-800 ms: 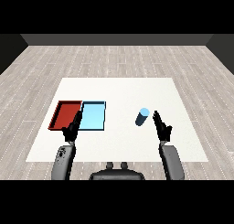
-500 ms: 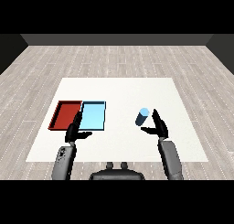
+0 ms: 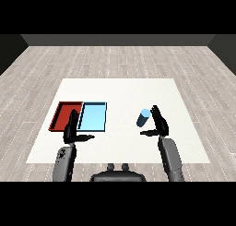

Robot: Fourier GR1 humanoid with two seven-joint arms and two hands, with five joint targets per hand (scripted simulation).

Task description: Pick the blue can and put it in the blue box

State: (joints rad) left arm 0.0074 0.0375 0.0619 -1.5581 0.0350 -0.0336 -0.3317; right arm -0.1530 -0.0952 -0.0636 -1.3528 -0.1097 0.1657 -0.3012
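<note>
A blue can (image 3: 143,117) stands on the white table (image 3: 120,89), right of centre. My right hand (image 3: 159,122) is just to its right, fingers straight and thumb reaching out under the can; it is close to the can but holds nothing. The light blue tray (image 3: 93,116) lies left of centre with the red tray (image 3: 64,115) against its left side. My left hand (image 3: 72,129) is open over the near edge where the two trays meet, thumb pointing right.
The table's near edge runs just behind both forearms. Grey plank floor surrounds the table on all sides.
My right hand has drifted left toward the blue can, and its thumb now reaches under it. The left hand has barely moved.
</note>
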